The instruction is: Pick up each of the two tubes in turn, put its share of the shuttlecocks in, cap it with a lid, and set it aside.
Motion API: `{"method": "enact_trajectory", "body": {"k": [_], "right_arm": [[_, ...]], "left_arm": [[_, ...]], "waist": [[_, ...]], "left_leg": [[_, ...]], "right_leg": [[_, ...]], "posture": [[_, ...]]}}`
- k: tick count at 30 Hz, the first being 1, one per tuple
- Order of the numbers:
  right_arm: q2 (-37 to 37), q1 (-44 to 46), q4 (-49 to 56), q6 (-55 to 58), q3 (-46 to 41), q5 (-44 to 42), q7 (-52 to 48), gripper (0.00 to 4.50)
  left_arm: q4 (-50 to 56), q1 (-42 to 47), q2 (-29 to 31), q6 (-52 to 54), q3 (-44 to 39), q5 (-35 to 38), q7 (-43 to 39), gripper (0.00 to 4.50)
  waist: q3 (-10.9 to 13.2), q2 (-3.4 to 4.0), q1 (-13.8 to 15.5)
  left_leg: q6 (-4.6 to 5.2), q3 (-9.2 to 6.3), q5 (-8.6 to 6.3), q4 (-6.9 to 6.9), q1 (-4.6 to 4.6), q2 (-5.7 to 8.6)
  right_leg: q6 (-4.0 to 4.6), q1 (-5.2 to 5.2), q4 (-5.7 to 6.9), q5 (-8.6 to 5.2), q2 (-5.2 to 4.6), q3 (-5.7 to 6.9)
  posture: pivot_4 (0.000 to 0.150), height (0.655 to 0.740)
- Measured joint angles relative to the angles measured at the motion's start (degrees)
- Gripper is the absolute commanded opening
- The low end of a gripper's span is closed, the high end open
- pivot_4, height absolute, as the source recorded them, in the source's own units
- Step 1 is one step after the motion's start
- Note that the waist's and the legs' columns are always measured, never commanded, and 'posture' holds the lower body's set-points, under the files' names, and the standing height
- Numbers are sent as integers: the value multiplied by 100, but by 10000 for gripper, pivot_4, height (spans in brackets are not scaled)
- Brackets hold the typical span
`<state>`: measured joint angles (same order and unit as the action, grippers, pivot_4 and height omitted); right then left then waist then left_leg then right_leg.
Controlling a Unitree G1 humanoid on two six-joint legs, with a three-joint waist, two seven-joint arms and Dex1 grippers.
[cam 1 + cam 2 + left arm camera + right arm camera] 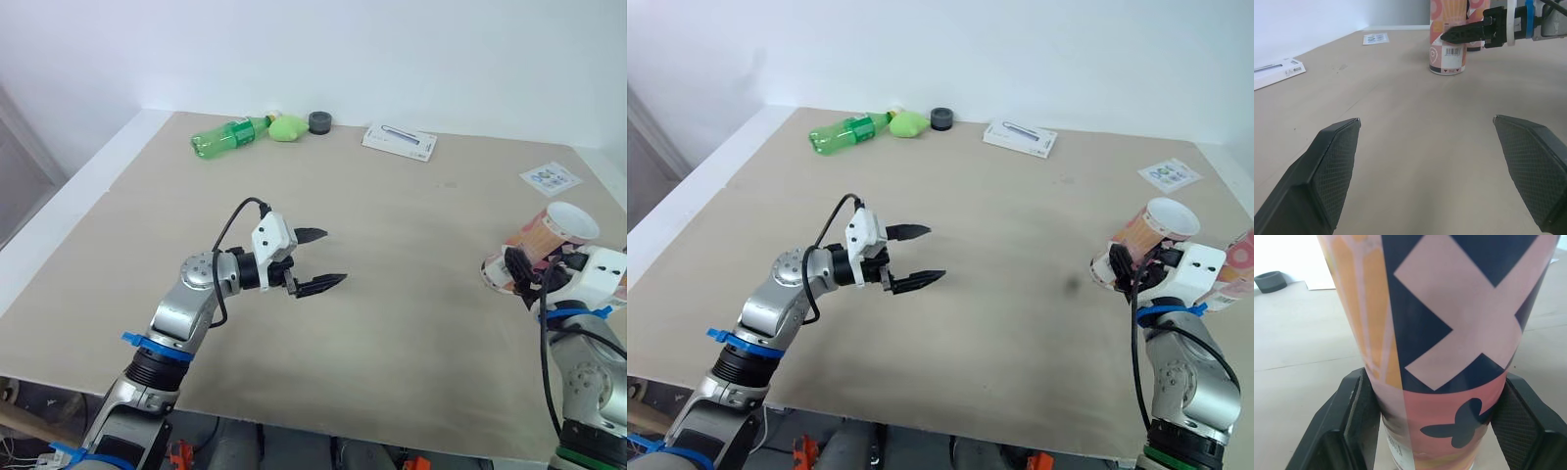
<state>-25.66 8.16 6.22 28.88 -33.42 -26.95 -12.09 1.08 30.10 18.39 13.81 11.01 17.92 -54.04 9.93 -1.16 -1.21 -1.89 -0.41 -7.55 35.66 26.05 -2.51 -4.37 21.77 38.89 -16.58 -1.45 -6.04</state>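
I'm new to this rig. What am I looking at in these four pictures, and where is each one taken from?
This is a two-armed humanoid robot working at a table. The two wide pictures come from the camera on its head, looking down over both arms. The other two come from a camera on each wrist, looking along that arm's black fingers. The left tool is open over bare table and holds nothing. The right tool is shut on a patterned tube, which stands capped near the table's right edge. Along the far side lie a green bottle, a light green lump, a dark round cap, a white box and a printed sheet.
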Motion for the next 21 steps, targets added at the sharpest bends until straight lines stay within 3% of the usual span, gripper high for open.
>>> {"method": "enact_trajectory", "body": {"k": [6,15,16,17,19,21], "right_arm": [[-391,-208,-46,-69,-38,262,71,30236],[-407,-240,-107,-127,-10,269,59,30236],[-397,-209,-154,-131,-10,258,45,34295],[-390,-189,-187,-133,-16,246,22,34295],[-385,-155,-342,-108,-47,206,-20,41711],[-310,-218,-564,4,-5,198,-39,43454]], "left_arm": [[0,-5,35,40,-15,5,44,45000],[72,-33,40,180,-14,20,128,45000],[88,-33,46,183,-14,22,126,45000],[90,-33,49,190,-14,22,124,45000],[92,-33,53,243,-14,31,124,45000],[92,-33,53,251,-15,42,124,45000]], "waist": [[-1,1,-5],[-1,1,-8],[-1,-1,-10],[-3,-3,-13],[-4,-8,-17],[-3,-7,-17]], "left_leg": [[3,12,2,-16,16,-3],[3,5,2,-22,14,-6],[4,5,3,-21,12,-7],[4,5,3,-21,7,-10],[4,7,3,-21,2,-12],[4,8,3,-23,5,-12]], "right_leg": [[2,12,-1,-4,3,-5],[3,11,0,-11,9,3],[2,10,0,-12,9,3],[3,9,0,-10,11,3],[6,7,0,-9,12,3],[7,10,0,-9,12,2]], "posture": [[1500,7203],[1500,7203],[1500,7203],[1500,7203],[1500,7203],[1500,7203]]}}
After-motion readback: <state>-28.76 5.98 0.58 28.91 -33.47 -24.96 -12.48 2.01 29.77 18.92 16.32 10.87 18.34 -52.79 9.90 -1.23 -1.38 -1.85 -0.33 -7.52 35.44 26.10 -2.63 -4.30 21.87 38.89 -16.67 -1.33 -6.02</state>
